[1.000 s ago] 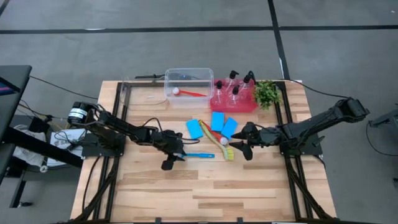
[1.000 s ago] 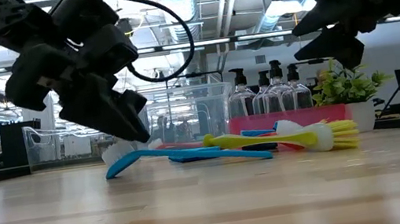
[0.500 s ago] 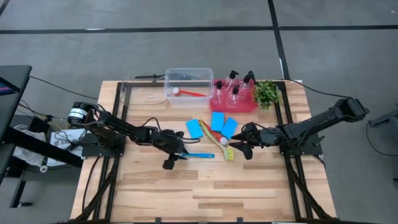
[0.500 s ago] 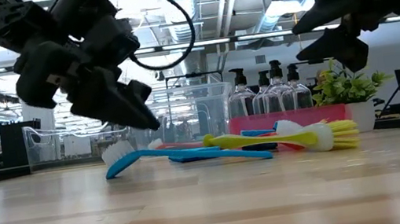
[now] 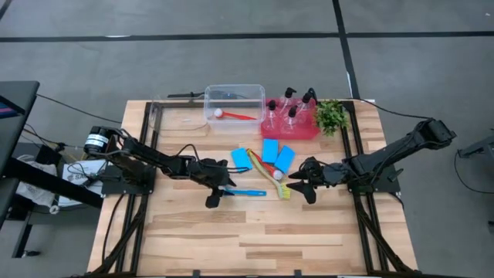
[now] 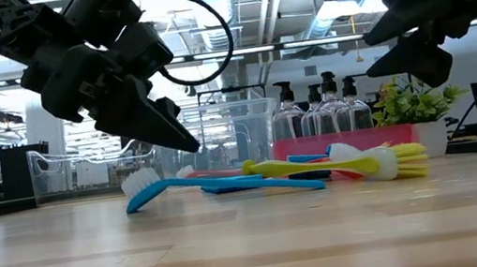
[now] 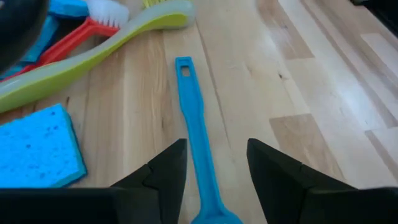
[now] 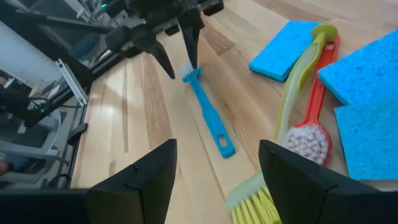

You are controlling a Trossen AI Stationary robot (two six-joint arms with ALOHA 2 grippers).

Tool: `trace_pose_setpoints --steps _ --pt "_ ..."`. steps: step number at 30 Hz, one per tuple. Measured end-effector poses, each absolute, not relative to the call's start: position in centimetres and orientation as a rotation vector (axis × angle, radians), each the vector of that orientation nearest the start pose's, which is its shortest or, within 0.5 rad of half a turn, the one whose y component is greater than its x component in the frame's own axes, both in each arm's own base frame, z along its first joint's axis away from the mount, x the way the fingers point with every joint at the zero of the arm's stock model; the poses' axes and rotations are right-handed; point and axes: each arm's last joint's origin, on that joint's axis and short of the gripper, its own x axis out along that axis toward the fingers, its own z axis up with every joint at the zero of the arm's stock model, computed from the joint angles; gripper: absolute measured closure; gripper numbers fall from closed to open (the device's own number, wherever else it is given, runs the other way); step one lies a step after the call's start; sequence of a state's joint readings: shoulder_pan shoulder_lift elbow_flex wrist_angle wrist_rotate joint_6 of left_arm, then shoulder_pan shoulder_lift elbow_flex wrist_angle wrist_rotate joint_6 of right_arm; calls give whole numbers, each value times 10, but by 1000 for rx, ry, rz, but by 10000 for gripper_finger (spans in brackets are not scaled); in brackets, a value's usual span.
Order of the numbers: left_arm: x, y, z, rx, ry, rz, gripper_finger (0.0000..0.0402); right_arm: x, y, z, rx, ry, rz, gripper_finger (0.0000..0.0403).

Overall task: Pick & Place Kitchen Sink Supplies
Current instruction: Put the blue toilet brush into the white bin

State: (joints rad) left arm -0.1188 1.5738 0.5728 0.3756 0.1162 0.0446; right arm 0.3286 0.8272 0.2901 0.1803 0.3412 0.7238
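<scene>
My left gripper (image 7: 211, 163) hangs just above the wooden table (image 5: 255, 239), jaws spread to either side of the blue brush (image 5: 245, 192), not touching it; the brush lies flat near the table's middle, its white bristle head toward my left arm. My right gripper (image 5: 297, 185) hovers on the far side of the cluster, fingers spread wide and empty, just beside the bristle end of the yellow-green brush (image 5: 272, 179); that brush crosses a red brush (image 8: 316, 106) (its white head sits by the yellow bristles). Three blue sponges (image 5: 269, 150) lie just behind the brushes, close together. At the back edge, a clear tub (image 5: 234, 106) holds another red brush (image 5: 235, 116); beside it the red tray (image 5: 289, 129) carries the four pump bottles (image 5: 291, 114); the small plant (image 5: 331, 115) stands next to the tray.
</scene>
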Motion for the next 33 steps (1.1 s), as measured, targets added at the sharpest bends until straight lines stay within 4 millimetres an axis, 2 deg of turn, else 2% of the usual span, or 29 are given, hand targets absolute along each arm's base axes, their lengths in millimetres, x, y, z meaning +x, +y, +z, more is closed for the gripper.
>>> trace_pose_setpoints --steps 5,22,33 --pt "279 -37 137 43 623 -240 220 165 46 189 594 330 -139 182" --pt "267 -34 123 48 711 -197 233 163 45 183 569 387 -164 182" --pt "267 -34 123 34 714 -196 236 171 48 170 559 456 -197 182"
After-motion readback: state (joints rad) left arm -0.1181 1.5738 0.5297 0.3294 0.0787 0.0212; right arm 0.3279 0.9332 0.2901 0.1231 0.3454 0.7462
